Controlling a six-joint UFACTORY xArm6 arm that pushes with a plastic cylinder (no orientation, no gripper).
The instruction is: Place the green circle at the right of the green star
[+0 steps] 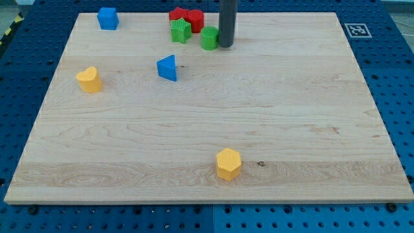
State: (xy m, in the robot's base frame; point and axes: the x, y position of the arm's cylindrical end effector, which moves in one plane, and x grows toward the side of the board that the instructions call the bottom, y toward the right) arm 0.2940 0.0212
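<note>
While the yellow hexagon (228, 163) near the surface's (291, 129) bottom edge, the yellow block (89, 79) and blue triangle (167, 67) lie well clear, watch the top edge: your green circle (209, 37) sits just right of the green star (180, 30), with my tip (226, 44) touching its right side. No claw exists, so nothing is held. Push leftward and you'd likely ram the circle into the star.
</note>
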